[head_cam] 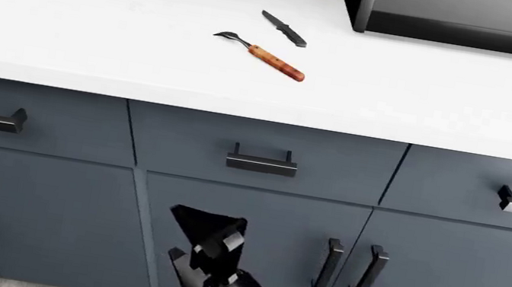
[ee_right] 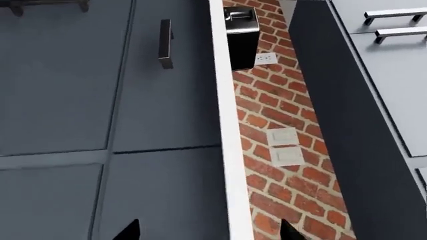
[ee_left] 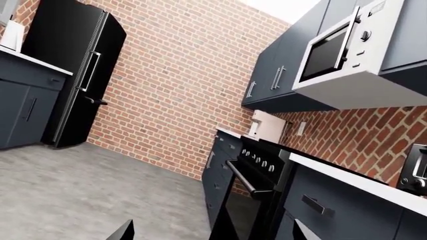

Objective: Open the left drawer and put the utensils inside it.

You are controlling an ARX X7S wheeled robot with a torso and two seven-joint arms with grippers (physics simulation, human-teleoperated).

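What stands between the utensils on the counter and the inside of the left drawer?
The drawer's own closed front: the left drawer is shut. The fork and knife lie free on the counter, with nothing visible around them.

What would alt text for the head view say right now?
A fork and a dark knife lie apart on the white counter, above three closed drawers with bar handles. One gripper rises from below toward the cabinet doors; a microwave sits at the counter's back right.
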